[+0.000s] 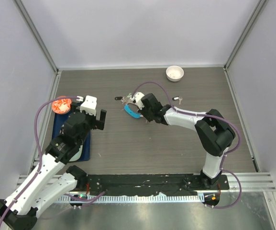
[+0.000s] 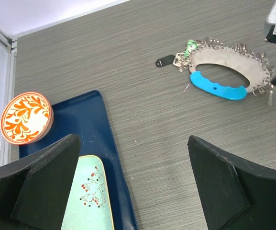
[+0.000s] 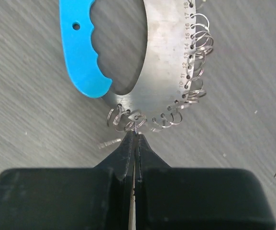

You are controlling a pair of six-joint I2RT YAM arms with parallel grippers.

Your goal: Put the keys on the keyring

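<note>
1. Closest to my right wrist lens, my right end effector has its fingertips pressed together. The tips meet at one small wire loop on the lower edge of the keyring. I cannot tell whether that loop is actually nipped between them.
2. I judge the spot is chosen because the loops are where keys hang, so this one is being steadied or worked to take a key.
3. Beyond the tips, the keyring lies flat on the table. Its numbered metal band is fringed with loops, and its blue grip curves off to one side.
4. A small silver piece, likely a key, hangs on the keyring's end just beside my fingertips. A black-tagged key rests well apart from the ring, and a cluster of keys with black and green tags touches the ring's other end.
5. My left end effector is spread wide and holds nothing. It hovers well apart from the ring, by the blue tray and the orange dish. I judge it is parked clear of the work, ready to fetch a key.
6. Farthest out, a white bowl sits near the back of the table.
</note>
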